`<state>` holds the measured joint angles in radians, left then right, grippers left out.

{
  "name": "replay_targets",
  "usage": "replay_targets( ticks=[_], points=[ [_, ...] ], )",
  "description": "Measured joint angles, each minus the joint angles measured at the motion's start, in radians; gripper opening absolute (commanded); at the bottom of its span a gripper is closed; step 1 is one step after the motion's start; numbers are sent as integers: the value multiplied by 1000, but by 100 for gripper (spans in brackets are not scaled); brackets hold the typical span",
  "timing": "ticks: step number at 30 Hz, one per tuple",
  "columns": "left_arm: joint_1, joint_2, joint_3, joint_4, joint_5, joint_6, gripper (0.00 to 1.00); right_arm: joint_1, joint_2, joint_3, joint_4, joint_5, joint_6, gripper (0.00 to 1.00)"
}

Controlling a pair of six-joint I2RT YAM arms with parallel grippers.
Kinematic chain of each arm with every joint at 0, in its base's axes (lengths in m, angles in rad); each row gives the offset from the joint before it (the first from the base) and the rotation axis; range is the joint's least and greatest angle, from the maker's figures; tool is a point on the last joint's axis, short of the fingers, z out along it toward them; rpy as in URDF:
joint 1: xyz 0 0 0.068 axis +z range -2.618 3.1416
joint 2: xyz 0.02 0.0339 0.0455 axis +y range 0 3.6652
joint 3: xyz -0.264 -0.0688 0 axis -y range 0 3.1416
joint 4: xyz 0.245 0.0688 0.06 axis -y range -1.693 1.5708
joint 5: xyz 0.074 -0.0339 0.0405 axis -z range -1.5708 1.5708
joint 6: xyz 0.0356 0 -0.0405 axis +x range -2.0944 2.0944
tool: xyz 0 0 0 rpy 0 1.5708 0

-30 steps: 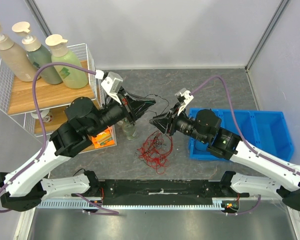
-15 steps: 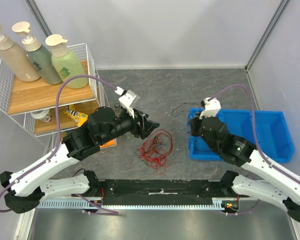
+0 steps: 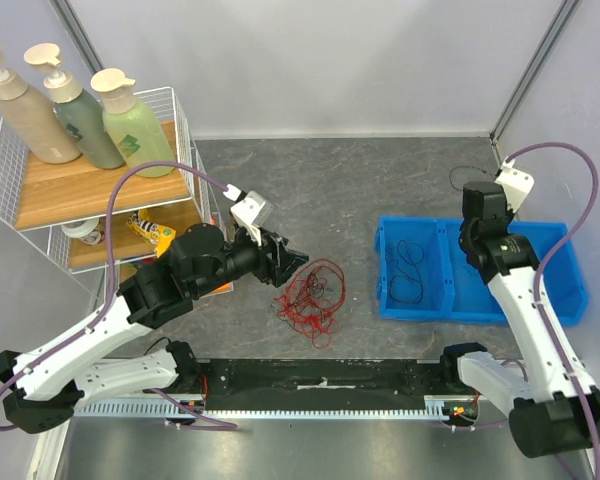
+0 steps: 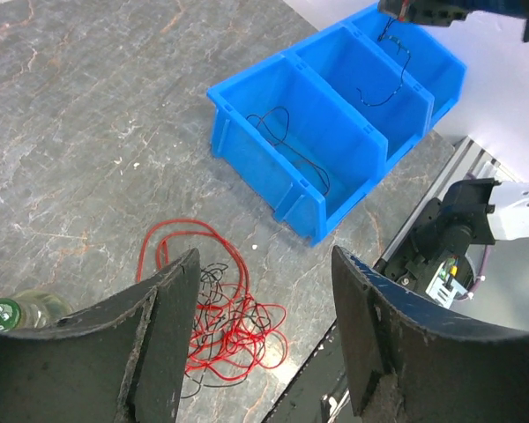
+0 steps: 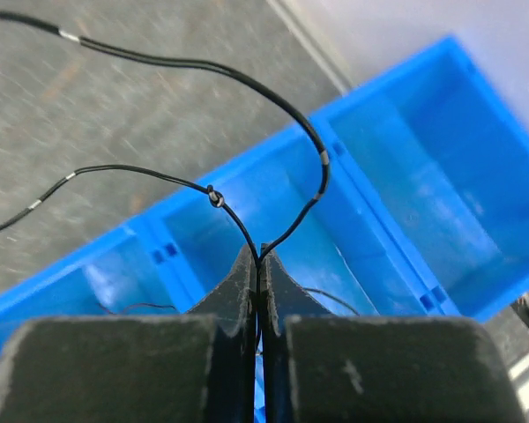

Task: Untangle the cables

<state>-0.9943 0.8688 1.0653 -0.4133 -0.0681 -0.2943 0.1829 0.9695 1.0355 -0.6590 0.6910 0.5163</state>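
The cables [image 3: 308, 298] lie as a loose red and black tangle on the grey table, also in the left wrist view [image 4: 213, 310]. My left gripper [image 3: 286, 258] hovers open just left of the tangle, with nothing between its fingers [image 4: 163, 339]. My right gripper [image 5: 258, 262] is shut on one thin black cable [image 5: 278, 94], whose two strands rise from the pinched tips. It holds that cable [image 3: 464, 179] up at the far edge of the blue bin [image 3: 565, 262]. Another black cable [image 3: 412, 268] lies in the bin's left compartment.
A wire shelf [image 3: 10, 178] with three pump bottles [image 3: 130, 122] stands at the far left, with small packets on its lower board. A small green-capped bottle [image 4: 7, 312] stands left of the tangle. The arms' base rail [image 3: 320, 385] runs along the near edge.
The left gripper let go, opened and came down beside the tangle. The right gripper shut on a black cable and swung right and back, carrying it over the blue bin.
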Motion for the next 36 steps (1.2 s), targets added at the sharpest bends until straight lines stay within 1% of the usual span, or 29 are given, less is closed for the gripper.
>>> replay_targets(
  ticks=[3,7,12,14,15,16,18,21,22,24,25,27,28,30,33,34,36],
  points=[
    [0,-6,-24,0,3,-1,67,-76,32,-98,14,-47,20,0],
    [0,-11,-55,4,17,-6,67,-116,56,-259,-7,-72,55,0],
    [0,-3,-84,4,31,-15,66,-136,50,-278,-20,-101,110,0],
    [0,6,-85,10,45,-19,66,-162,35,-283,-19,-130,137,0],
    [0,9,-86,14,50,-23,66,-184,21,-290,-18,-148,152,2],
    [0,10,-89,22,57,-26,66,-209,5,-298,-20,-158,166,8],
    [0,9,-95,32,71,-31,66,-256,-28,-317,-26,-169,192,18],
    [0,10,-108,51,87,-38,66,-291,-48,-330,-50,-172,217,32],
    [0,10,-113,55,94,-38,67,-292,-47,-331,-62,-180,223,39],
    [0,10,-116,58,99,-39,68,-292,-45,-331,-74,-206,230,59],
    [0,11,-116,60,100,-38,68,-292,-46,-331,-77,-228,222,71],
    [0,15,-116,70,100,-38,68,-291,-51,-330,-80,-264,209,85],
    [0,19,-116,72,100,-38,68,-291,-61,-329,-81,-276,199,88],
    [0,31,-116,77,98,-38,68,-292,-106,-319,-83,-301,166,90],
    [0,64,-116,80,97,-38,63,-292,-187,-262,-78,-369,115,90],
    [0,85,-116,80,97,-38,61,-292,-209,-238,-66,-417,95,97],
    [0,141,-116,79,100,-37,56,-294,-241,-211,3,-575,56,98]
  ],
)
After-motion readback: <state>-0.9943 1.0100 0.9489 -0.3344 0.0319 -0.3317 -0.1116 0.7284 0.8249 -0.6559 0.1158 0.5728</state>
